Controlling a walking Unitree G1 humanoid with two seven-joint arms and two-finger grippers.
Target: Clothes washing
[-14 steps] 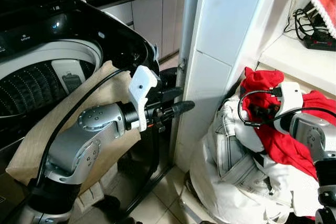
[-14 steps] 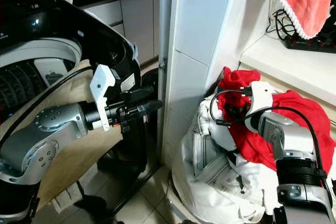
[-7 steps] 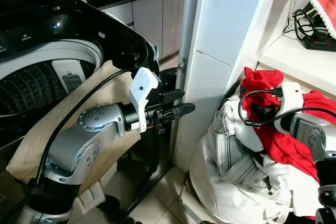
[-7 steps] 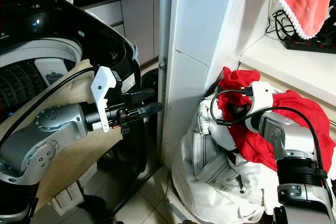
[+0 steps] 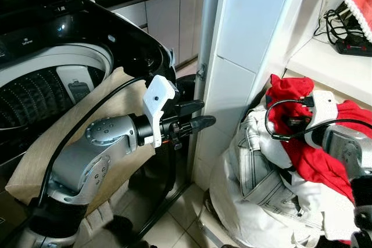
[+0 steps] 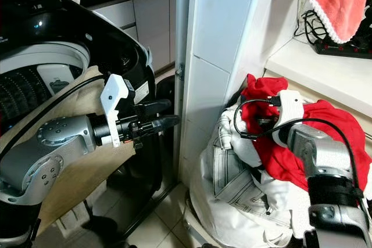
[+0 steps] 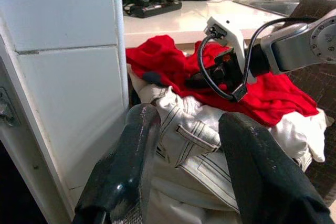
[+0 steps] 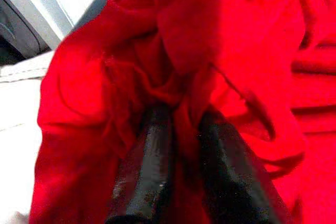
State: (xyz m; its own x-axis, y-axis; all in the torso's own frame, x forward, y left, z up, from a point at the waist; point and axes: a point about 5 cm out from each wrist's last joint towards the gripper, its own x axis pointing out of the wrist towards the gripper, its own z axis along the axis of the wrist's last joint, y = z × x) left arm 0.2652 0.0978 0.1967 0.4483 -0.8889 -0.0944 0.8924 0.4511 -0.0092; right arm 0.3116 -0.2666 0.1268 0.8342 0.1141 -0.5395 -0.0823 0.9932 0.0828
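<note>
While pinched: red garment (image 8: 210, 51), right gripper (image 8: 181, 129).

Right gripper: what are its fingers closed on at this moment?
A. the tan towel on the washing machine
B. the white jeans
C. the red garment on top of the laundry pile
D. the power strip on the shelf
C: in the right wrist view the right gripper has its two black fingers pinched into folds of the red garment, which lies on top of the white jeans.

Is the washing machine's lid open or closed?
Open. The washing machine shows its ribbed drum from above, and a tan cloth hangs over its front rim.
</note>
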